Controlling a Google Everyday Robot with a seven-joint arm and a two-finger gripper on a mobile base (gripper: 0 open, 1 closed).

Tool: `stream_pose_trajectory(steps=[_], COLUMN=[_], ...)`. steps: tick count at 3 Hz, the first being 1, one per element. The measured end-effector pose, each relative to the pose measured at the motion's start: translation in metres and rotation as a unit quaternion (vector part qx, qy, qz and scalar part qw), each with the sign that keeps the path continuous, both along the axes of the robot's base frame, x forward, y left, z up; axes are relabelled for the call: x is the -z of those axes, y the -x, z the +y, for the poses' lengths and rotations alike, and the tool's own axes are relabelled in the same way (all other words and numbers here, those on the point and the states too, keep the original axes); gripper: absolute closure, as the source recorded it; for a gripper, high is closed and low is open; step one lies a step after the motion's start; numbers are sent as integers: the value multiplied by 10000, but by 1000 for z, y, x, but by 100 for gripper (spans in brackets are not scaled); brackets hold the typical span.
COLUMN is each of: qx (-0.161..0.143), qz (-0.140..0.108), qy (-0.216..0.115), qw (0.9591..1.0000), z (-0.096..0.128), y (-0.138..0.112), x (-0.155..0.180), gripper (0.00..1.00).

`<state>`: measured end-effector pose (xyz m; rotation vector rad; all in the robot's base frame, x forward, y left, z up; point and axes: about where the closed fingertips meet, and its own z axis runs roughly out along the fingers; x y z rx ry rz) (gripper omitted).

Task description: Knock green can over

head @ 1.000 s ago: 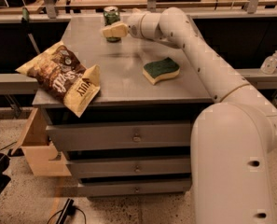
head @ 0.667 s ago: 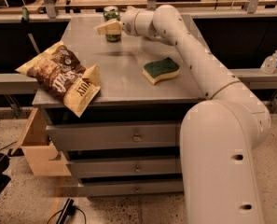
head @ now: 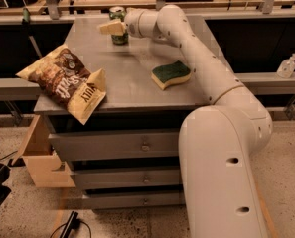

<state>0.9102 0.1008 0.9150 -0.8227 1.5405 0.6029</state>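
The green can (head: 118, 35) stands upright near the far edge of the grey cabinet top (head: 132, 83), its silver rim showing above the gripper. My gripper (head: 111, 28) reaches in from the right across the front of the can's upper half, its cream fingers pointing left. The gripper overlaps the can and seems to touch it. The white arm (head: 196, 48) stretches from the lower right over the cabinet top.
A brown chip bag (head: 67, 83) lies at the front left corner, hanging over the edge. A green-and-yellow sponge (head: 171, 74) lies right of centre. A shelf with clutter runs behind the cabinet. An open cardboard box stands on the floor at lower left.
My gripper has moved left across the can. The can still stands upright in the same spot.
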Motion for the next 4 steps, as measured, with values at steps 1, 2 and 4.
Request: stream_pose_trajectory(steps=[1,2,4], qx=[-27,-49,-84], qz=[14,23,39], qy=[0,0,1], qw=[10000,10000,10000], z=[5,8,14], y=[0,1,1], x=[2,3,6], gripper=[49,72,100])
